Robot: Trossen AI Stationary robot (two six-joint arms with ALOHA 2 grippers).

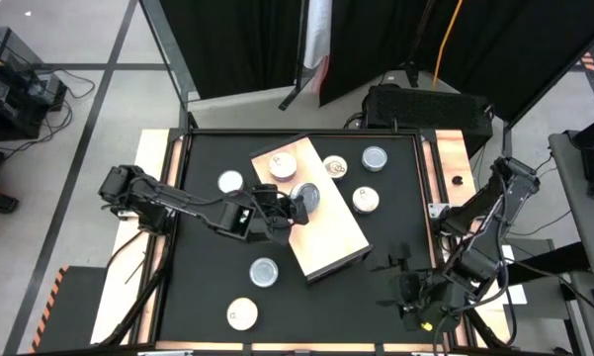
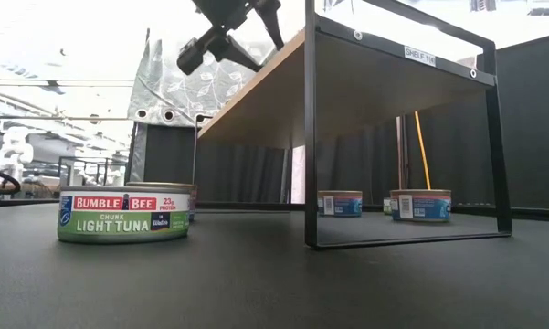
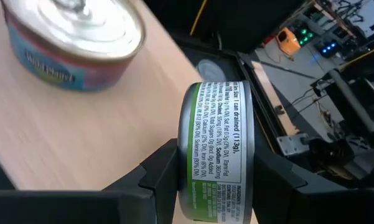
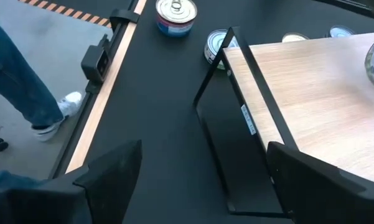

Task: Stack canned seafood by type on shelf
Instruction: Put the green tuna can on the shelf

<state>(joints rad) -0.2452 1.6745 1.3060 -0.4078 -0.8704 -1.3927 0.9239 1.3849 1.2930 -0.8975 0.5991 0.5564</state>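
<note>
Over the shelf (image 1: 328,222), left claw (image 1: 295,210) (tips probably hidden) gripping green-labelled tin (image 3: 216,152).

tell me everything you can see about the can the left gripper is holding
The can is a small flat round tin with a green and white side label printed with nutrition text and a plain silvery rim. It is turned on edge, clamped between the left gripper's two dark fingers, which press on its flat faces. It hangs over the light-wood shelf, near a second tin that sits flat on the board; whether it touches the board cannot be told.
</note>
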